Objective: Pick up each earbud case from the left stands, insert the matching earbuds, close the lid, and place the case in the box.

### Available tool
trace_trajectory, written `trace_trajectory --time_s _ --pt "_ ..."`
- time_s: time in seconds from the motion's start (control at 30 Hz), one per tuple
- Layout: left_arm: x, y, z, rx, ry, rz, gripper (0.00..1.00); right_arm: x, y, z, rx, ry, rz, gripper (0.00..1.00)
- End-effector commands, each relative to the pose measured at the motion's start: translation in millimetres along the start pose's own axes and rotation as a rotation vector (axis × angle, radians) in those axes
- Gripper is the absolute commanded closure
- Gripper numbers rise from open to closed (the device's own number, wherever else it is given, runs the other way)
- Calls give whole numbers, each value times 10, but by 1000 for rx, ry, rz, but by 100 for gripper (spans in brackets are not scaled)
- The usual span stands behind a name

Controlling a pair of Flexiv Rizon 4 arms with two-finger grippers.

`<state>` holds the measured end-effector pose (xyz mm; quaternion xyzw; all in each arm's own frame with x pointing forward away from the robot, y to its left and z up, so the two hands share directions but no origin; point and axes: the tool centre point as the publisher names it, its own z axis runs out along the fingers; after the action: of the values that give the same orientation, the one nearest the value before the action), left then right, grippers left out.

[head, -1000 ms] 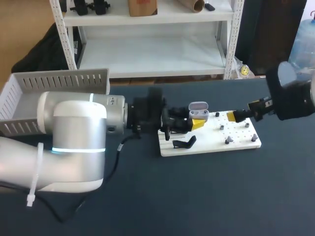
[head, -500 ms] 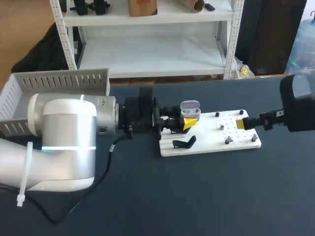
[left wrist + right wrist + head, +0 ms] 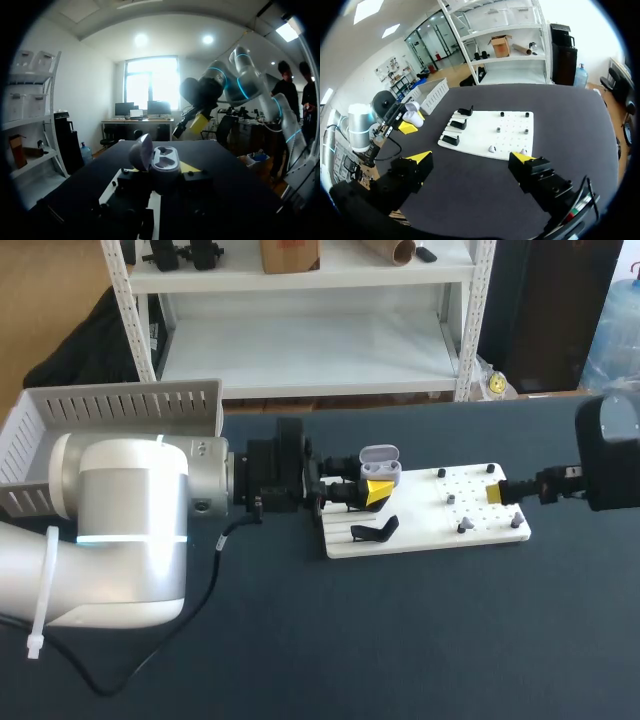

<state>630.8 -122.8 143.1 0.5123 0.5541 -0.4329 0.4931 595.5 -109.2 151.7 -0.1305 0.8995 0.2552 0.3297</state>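
Earbud case [image 3: 379, 468] sits clamped in left end effector [image 3: 377, 490], lid flipped open, both earbud wells showing in the left wrist view. Case is held off the tabletop [image 3: 420, 640] at the left rear corner of the white board [image 3: 430, 536]; cannot tell whether it is over the board or just beside it. Left end effector's yellow tips press the case from two sides. Black stands [image 3: 375, 530] on board's left part, small pegs [image 3: 451, 498] on its right part. Right end effector [image 3: 471, 159] hangs at the board's right edge, fingers spread wide, nothing between them. White slatted box [image 3: 120, 405] stands at the tabletop's rear left, behind the left arm [image 3: 130, 530].
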Motion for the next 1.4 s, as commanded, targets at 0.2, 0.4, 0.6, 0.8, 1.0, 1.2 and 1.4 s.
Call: trace_trajectory --time_s 0.2,0.4,0.6,0.8,1.0,1.2,1.4 --pt "14 -13 -3 -4 -6 3 100 30 21 -56 374 -20 14 0" --pt "14 -13 -3 -4 -6 3 100 30 21 -56 374 -20 14 0" --pt "14 -13 -3 -4 -6 3 100 30 21 -56 374 -20 14 0" --pt "14 -13 -3 -4 -6 3 100 30 21 -56 374 -20 14 0" --pt "14 -13 -3 -4 -6 3 100 59 4 -52 400 -4 -10 0" --pt "14 -13 -3 -4 -6 3 100 89 -147 13 609 9 -183 0" --pt "14 -13 -3 -4 -6 3 100 55 -293 82 658 -27 -292 0"
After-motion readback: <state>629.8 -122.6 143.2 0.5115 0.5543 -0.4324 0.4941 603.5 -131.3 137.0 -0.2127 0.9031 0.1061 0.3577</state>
